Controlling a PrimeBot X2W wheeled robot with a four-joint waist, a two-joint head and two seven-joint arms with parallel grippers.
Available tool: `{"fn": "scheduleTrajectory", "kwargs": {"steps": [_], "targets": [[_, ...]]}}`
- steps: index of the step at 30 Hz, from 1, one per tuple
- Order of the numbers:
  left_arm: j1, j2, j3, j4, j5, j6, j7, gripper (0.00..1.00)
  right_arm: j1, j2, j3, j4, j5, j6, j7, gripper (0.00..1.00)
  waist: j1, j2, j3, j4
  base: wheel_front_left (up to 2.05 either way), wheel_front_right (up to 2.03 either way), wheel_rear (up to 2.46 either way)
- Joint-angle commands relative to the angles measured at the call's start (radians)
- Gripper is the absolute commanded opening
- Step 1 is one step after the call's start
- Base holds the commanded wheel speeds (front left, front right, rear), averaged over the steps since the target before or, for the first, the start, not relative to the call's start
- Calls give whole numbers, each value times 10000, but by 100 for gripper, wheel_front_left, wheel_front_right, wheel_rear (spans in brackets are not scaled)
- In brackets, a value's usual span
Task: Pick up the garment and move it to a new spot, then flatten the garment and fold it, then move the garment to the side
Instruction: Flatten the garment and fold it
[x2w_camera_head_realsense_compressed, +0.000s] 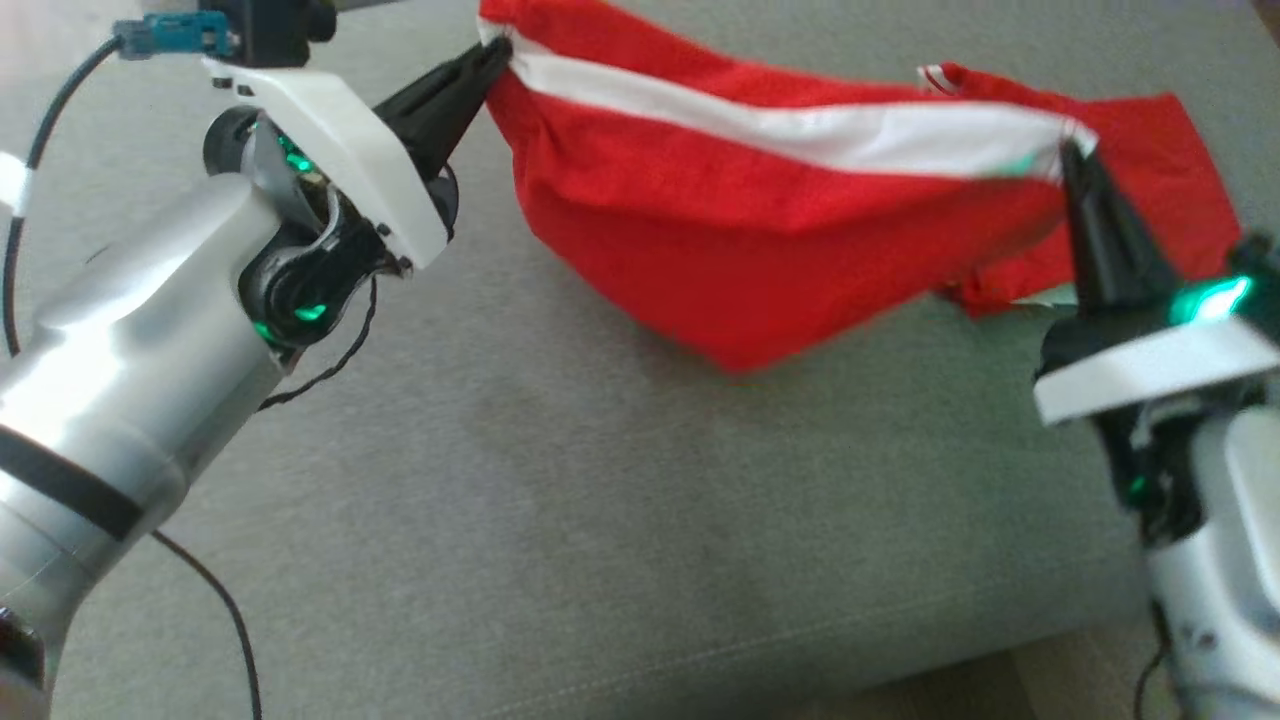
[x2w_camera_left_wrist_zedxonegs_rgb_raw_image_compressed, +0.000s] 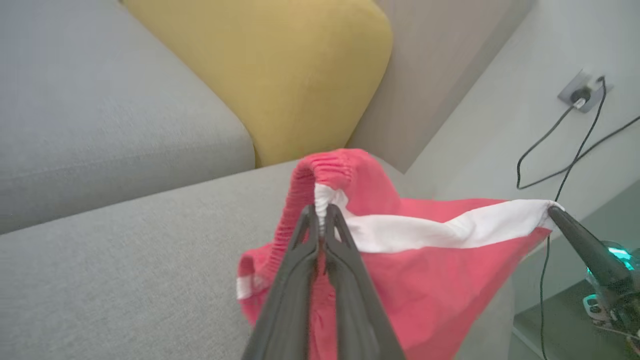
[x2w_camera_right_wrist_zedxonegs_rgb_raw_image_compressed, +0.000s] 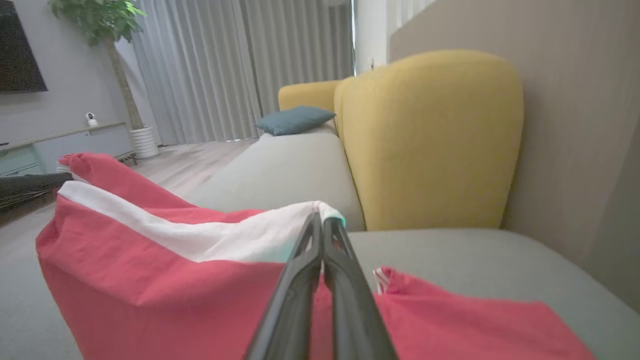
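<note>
Your left arm (x2w_camera_head_realsense_compressed: 120, 350) sits closest in the head view, its pale forearm at the lower left. You see the left gripper (x2w_camera_head_realsense_compressed: 497, 55) clamped shut on one end of the garment (x2w_camera_head_realsense_compressed: 740, 230), right where the white stripe meets the gathered red waistband. Your right gripper (x2w_camera_head_realsense_compressed: 1072, 155) is likewise pinched shut on the garment, at the other end of that white stripe. Between the two grips the stripe runs taut, and the red cloth hangs below it in a sagging pouch over the grey sofa (x2w_camera_head_realsense_compressed: 500, 500); you cannot tell whether its lowest fold touches the seat. Beyond your right gripper, a separate red garment lies folded on the seat. In the left wrist view the fingers (x2w_camera_left_wrist_zedxonegs_rgb_raw_image_compressed: 297, 280) close together on the elastic band, and the right gripper shows at the far right, holding the stripe's tip. A yellow cushion (x2w_camera_left_wrist_zedxonegs_rgb_raw_image_compressed: 280, 70) stands against the backrest behind the garment. On the wall, a cable (x2w_camera_left_wrist_zedxonegs_rgb_raw_image_compressed: 550, 135) runs to a socket (x2w_camera_left_wrist_zedxonegs_rgb_raw_image_compressed: 580, 92).
</note>
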Motion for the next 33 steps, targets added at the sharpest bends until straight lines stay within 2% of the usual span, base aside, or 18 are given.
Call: {"fn": "scheduleTrajectory", "kwargs": {"steps": [1, 5, 8, 11, 18, 24, 28, 33], "targets": [[-793, 280, 574, -210, -37, 0, -252, 0, -599, -298, 201, -383, -81, 31, 21, 0, 0, 0, -322, 346, 0, 0, 0], [-948, 337, 794, -195, -16, 0, -912, 0, -1846, -821, 405, -290, -162, 31, -103, 0, 0, 0, -727, 735, 0, 0, 0], [-1049, 330, 1007, 66, 42, 24, -1201, 0, -2720, -958, 330, 22, -52, 31, -244, 0, 0, 0, -1080, 979, 0, 0, 0], [-1112, 339, 1249, 218, 370, 273, -1484, 0, -3387, -1118, 503, 251, -223, 31, -503, 0, 0, 0, -1361, 1166, 0, 0, 0], [-597, 391, 1813, -339, 609, 532, -1647, 0, -3521, -1133, 866, 422, -437, 31, -866, 0, 0, 0, -1968, 1467, 0, 0, 0], [167, 928, 2233, -1574, 944, 1309, -1668, 0, -2658, -991, 848, -383, -482, 31, -658, 0, 0, 0, -2406, 1667, 0, 0, 0], [698, 1496, 2590, -2761, 1022, 1985, -1670, 0, -2064, -840, 492, -1222, -569, 31, -249, 0, 0, 0, -2519, 1770, 0, 0, 0], [1037, 2175, 2546, -4063, 1109, 2670, -1405, 0, -1641, -670, 206, -1969, -741, 31, 389, 0, 0, 0, -2398, 1872, 0, 0, 0]]}}
